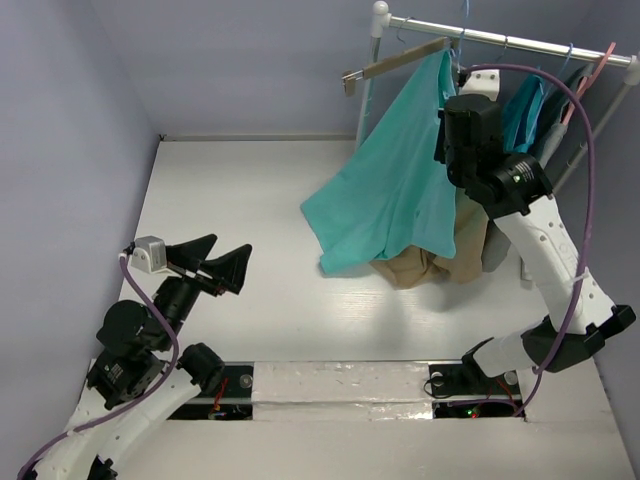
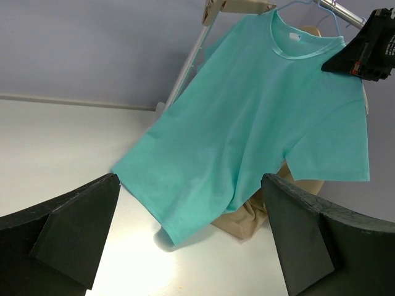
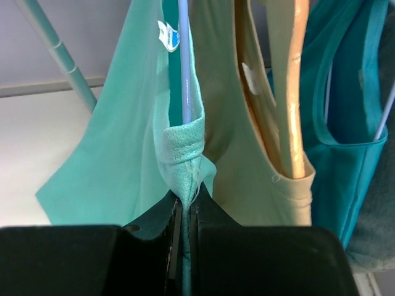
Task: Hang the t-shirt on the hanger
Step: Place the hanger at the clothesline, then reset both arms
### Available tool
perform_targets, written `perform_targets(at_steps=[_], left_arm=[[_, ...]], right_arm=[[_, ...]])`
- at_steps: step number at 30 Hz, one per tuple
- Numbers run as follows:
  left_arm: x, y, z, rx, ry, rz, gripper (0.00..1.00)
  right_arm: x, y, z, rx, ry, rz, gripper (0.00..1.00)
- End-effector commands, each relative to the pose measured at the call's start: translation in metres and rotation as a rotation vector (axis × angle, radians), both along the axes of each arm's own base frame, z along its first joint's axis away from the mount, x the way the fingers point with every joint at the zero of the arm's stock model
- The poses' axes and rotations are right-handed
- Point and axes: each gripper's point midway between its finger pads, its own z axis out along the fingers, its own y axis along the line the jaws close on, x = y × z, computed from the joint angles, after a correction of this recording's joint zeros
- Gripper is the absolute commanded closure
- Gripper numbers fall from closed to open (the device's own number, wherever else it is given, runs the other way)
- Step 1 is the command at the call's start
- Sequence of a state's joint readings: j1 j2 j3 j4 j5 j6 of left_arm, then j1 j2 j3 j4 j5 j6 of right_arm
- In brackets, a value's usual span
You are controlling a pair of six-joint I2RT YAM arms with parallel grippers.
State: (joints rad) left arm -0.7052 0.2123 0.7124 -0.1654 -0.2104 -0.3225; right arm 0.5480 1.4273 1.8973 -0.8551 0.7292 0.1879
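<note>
The t-shirt [image 1: 385,200] hangs on the hanger [image 3: 184,61] from the rail [image 1: 520,42] over the tabletop's [image 1: 250,200] far right, the sleeveless top [image 3: 247,142] just right of it, my right fingers [image 3: 210,216] pinching the t-shirt's shoulder, my left fingers [image 1: 228,268] well apart, near left.

No text is legible; the neck tag [image 3: 168,34] on the t-shirt [image 3: 117,148] is blurred.

Above the right gripper [image 3: 187,203], the thin light-blue hanger [image 3: 183,61] vanishes into the light turquoise fabric t-shirt [image 3: 111,160], its shoulders hidden. The picture's edge crops the darker teal garment [image 3: 345,154] beyond.
</note>
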Motion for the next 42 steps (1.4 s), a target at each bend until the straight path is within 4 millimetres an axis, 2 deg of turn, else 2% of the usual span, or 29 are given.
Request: perform_targets(at_steps=[1, 6, 11, 14, 17, 21, 22, 23, 24, 25, 26, 27, 32, 33, 35, 36, 37, 39, 40, 42], left_arm=[[-0.003, 0.001, 0.012, -0.013, -0.047, -0.004, 0.01], [-0.001, 0.0, 0.009, -0.008, -0.037, -0.003, 0.01], [0.0, 0.002, 0.009, -0.014, -0.035, 0.01, 0.01], [0.002, 0.001, 0.007, -0.007, -0.027, 0.01, 0.01], [0.004, 0.001, 0.005, 0.001, -0.021, 0.018, 0.01], [0.004, 0.003, 0.005, -0.001, -0.021, 0.027, 0.01], [0.005, 0.004, 0.005, -0.001, -0.021, 0.032, 0.01], [0.005, 0.004, 0.004, 0.0, -0.018, 0.033, 0.01], [0.005, 0.004, 0.004, 0.001, -0.017, 0.035, 0.01], [0.006, 0.003, 0.004, 0.003, -0.014, 0.035, 0.01], [0.007, 0.003, 0.003, 0.007, -0.011, 0.036, 0.01], [0.008, 0.003, 0.002, 0.01, -0.007, 0.039, 0.02], [0.014, 0.007, -0.002, 0.019, 0.012, 0.082, 0.01], [0.016, 0.01, -0.002, 0.019, 0.012, 0.094, 0.01], [0.017, 0.011, -0.003, 0.02, 0.016, 0.106, 0.01], [0.019, 0.014, -0.003, 0.022, 0.017, 0.122, 0.01], [0.02, 0.014, -0.003, 0.024, 0.021, 0.128, 0.01], [0.022, 0.016, -0.004, 0.026, 0.026, 0.143, 0.01], [0.023, 0.016, -0.003, 0.024, 0.027, 0.146, 0.01], [0.024, 0.016, -0.002, 0.027, 0.029, 0.15, 0.01]], right_arm=[[0.005, -0.02, 0.039, 0.018, -0.126, -0.07, 1.0], [0.027, -0.034, 0.027, -0.003, -0.077, -0.08, 1.0], [0.04, -0.037, 0.008, -0.006, -0.045, -0.07, 1.0], [0.045, -0.031, -0.001, 0.0, -0.038, -0.042, 1.0], [0.052, -0.024, -0.018, 0.004, -0.002, -0.023, 1.0], [0.051, -0.012, -0.036, 0.05, 0.021, 0.029, 1.0], [0.046, -0.01, -0.041, 0.073, 0.027, 0.042, 0.96], [0.043, -0.01, -0.042, 0.082, 0.027, 0.043, 0.86], [0.04, -0.011, -0.042, 0.093, 0.022, 0.042, 0.72], [0.036, -0.011, -0.041, 0.106, 0.013, 0.042, 0.33], [0.027, -0.014, -0.034, 0.123, -0.019, 0.045, 0.03], [0.022, -0.015, -0.03, 0.135, -0.035, 0.053, 0.0], [-0.02, -0.017, 0.012, 0.237, -0.193, 0.133, 0.0], [-0.036, -0.021, 0.02, 0.258, -0.229, 0.152, 0.0], [-0.052, -0.015, 0.028, 0.31, -0.264, 0.21, 0.0], [-0.068, -0.014, 0.029, 0.331, -0.292, 0.252, 0.0], [-0.078, 0.0, 0.042, 0.375, -0.348, 0.352, 0.0], [-0.101, 0.01, 0.053, 0.421, -0.429, 0.461, 0.0], [-0.128, 0.016, 0.067, 0.451, -0.527, 0.561, 0.0], [-0.157, 0.016, 0.081, 0.479, -0.632, 0.638, 0.0]])
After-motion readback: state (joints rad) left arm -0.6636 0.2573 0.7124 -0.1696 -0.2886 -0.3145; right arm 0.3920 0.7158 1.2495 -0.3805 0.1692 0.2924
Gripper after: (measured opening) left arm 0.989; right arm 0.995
